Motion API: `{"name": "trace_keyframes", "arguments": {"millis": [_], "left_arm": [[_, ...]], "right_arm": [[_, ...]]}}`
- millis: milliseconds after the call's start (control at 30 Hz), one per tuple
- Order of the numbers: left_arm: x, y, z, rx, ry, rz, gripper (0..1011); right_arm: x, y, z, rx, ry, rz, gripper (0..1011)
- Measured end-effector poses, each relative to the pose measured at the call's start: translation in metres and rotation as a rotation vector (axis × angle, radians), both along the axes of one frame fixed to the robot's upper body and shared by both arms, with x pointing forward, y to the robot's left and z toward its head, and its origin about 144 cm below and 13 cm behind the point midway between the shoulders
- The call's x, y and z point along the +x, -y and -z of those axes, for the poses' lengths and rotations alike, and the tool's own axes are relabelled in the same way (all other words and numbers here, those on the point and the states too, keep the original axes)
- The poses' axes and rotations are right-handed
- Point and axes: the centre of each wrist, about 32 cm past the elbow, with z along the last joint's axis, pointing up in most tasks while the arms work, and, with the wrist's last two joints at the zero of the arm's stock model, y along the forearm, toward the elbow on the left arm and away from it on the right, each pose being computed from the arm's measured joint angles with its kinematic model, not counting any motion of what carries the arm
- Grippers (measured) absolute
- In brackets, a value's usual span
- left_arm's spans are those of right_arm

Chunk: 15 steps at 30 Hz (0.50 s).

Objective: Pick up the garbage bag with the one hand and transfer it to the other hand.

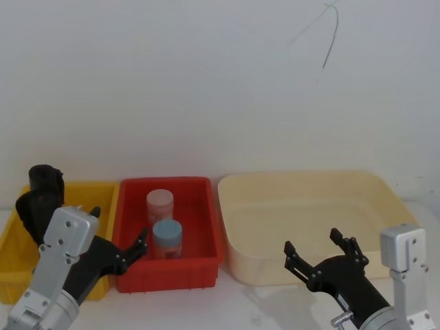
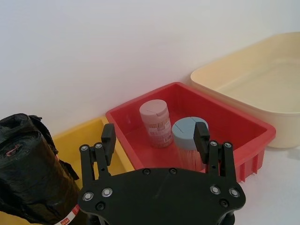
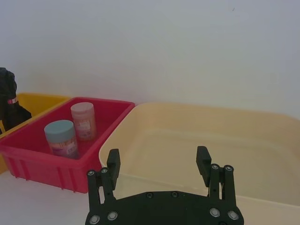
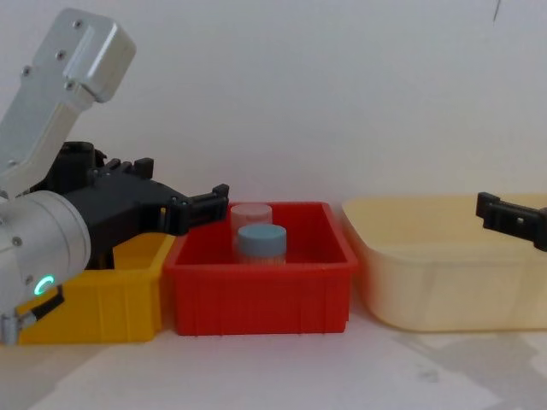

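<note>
The garbage bag (image 2: 42,187), a black roll with a red-and-white band at its low end, stands in the yellow bin (image 1: 96,192) at the far left. In the head view, black rolls (image 1: 41,199) rise from that bin, and I cannot tell them apart there. My left gripper (image 2: 155,136) is open and holds nothing. It hovers just right of the rolls, over the edge between the yellow and red bins (image 1: 117,228), without touching them. My right gripper (image 1: 313,242) is open and holds nothing, low in front of the cream tub (image 3: 158,158).
A red bin (image 1: 206,189) in the middle holds a blue-lidded jar (image 1: 167,237) and a pinkish jar (image 1: 159,203). A large cream tub (image 1: 371,182) stands to its right. All three containers sit against a white wall. White table lies in front.
</note>
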Motion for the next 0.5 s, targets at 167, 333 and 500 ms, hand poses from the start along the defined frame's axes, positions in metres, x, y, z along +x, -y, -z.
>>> {"name": "trace_keyframes", "arguments": {"millis": [167, 333, 500], "left_arm": [[0.0000, 0.0000, 0.0000, 0.000, 0.000, 0.000, 1001], [0.0000, 0.0000, 0.0000, 0.000, 0.000, 0.000, 1001], [0.0000, 0.0000, 0.0000, 0.000, 0.000, 0.000, 1001]], "right_arm": [[0.0000, 0.0000, 0.0000, 0.000, 0.000, 0.000, 1001], [0.0000, 0.0000, 0.0000, 0.000, 0.000, 0.000, 1001], [0.0000, 0.0000, 0.0000, 0.000, 0.000, 0.000, 1001]]}}
